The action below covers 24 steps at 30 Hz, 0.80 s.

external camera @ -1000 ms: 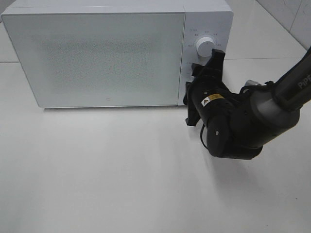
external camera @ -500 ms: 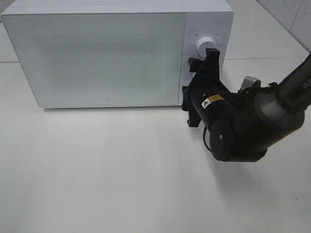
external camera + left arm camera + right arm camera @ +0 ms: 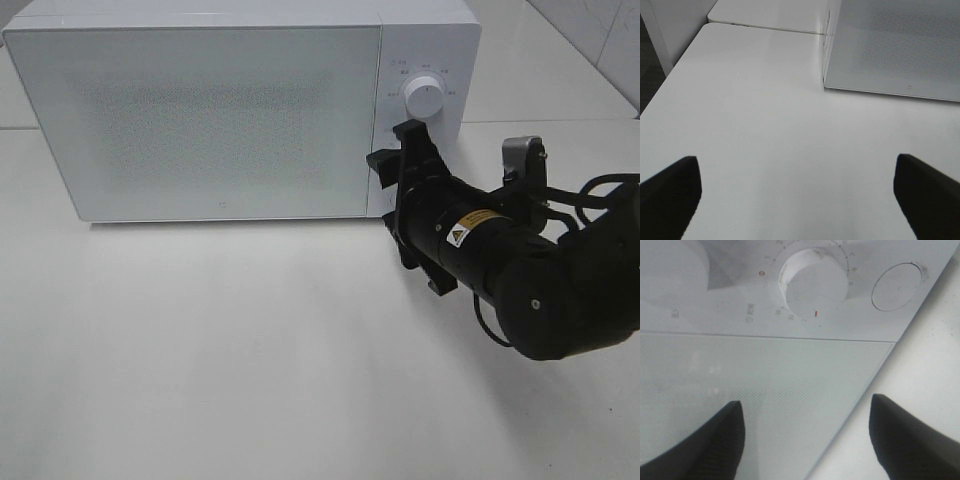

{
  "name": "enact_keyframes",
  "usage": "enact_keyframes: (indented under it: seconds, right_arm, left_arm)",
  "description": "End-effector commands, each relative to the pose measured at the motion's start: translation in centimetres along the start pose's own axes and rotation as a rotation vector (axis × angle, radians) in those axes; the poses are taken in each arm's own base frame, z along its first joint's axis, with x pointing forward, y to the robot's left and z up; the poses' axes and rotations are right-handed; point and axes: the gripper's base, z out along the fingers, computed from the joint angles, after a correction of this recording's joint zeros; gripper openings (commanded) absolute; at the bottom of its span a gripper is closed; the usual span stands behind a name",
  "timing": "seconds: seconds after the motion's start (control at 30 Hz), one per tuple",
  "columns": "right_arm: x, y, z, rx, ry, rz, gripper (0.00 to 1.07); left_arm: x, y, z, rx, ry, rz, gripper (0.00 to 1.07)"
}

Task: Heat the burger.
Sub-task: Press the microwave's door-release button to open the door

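Exterior high view: right hand [image 3: 392,148] spread, empty, before closed microwave [image 3: 200,110]; left wrist view: left hand [image 3: 800,200] spread above table [image 3: 750,115].

Our high camera looks steeply down from the near side onto the white table [image 3: 200,380], with the microwave [image 3: 230,110] along the far edge. Our left wrist camera rides low over the table's left part, facing far and slightly right toward the microwave's left front corner (the left gripper [image 3: 800,195] frames its view). Our right wrist camera, behind the right gripper [image 3: 805,435], sits tilted and very close to the control panel [image 3: 740,315]. All three views share the microwave's door [image 3: 900,45].
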Motion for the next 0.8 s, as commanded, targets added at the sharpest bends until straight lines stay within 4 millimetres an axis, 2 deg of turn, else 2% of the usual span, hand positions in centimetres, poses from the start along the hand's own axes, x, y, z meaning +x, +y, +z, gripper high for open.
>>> enact_keyframes:
  seconds: [0.03,0.07,0.2,0.27,0.3,0.37,0.4,0.47,0.57,0.6,0.67,0.73,0.8]
  right_arm:
    - [-0.1,0.2,-0.8,0.023,0.035,-0.135,0.66]
    - [-0.1,0.2,-1.4,0.050,0.061,-0.231,0.66]
    - [-0.2,0.5,-2.0,0.097,0.102,-0.361,0.66]
    - [-0.2,1.0,-2.6,0.127,0.150,-0.512,0.66]
    - [-0.2,1.0,-2.6,0.127,0.150,-0.512,0.66]
    - [-0.2,1.6,-3.6,0.144,0.218,-0.740,0.66]
    - [-0.2,1.6,-3.6,0.144,0.218,-0.740,0.66]
    - [-0.3,2.1,-4.4,0.153,0.276,-0.889,0.66]
    - [-0.3,2.3,-4.7,0.154,0.298,-0.938,0.66]
    - [-0.2,2.7,-5.1,0.159,0.350,-1.034,0.66]
    - [-0.2,3.0,-5.4,0.161,0.383,-1.081,0.66]
    - [0.0,4.2,-6.5,0.177,0.540,-1.230,0.66]
    - [0.0,4.5,-6.8,0.180,0.582,-1.259,0.66]
  left_arm:
    - [0.2,-0.1,-0.2,0.005,-0.024,-0.005,1.00]
    - [0.2,-0.1,-0.2,0.005,-0.024,-0.005,1.00]
    - [0.2,-0.1,-0.2,0.005,-0.024,-0.005,1.00]
    - [0.2,-0.1,-0.2,0.005,-0.024,-0.005,1.00]
    - [0.2,-0.1,-0.2,0.005,-0.024,-0.005,1.00]
    - [0.2,-0.1,-0.2,0.005,-0.024,-0.005,1.00]
    - [0.2,-0.1,-0.2,0.005,-0.024,-0.005,1.00]
    - [0.2,-0.1,-0.2,0.005,-0.024,-0.005,1.00]
    - [0.2,-0.1,-0.2,0.005,-0.024,-0.005,1.00]
    - [0.2,-0.1,-0.2,0.005,-0.024,-0.005,1.00]
    - [0.2,-0.1,-0.2,0.005,-0.024,-0.005,1.00]
    - [0.2,-0.1,-0.2,0.005,-0.024,-0.005,1.00]
    - [0.2,-0.1,-0.2,0.005,-0.024,-0.005,1.00]
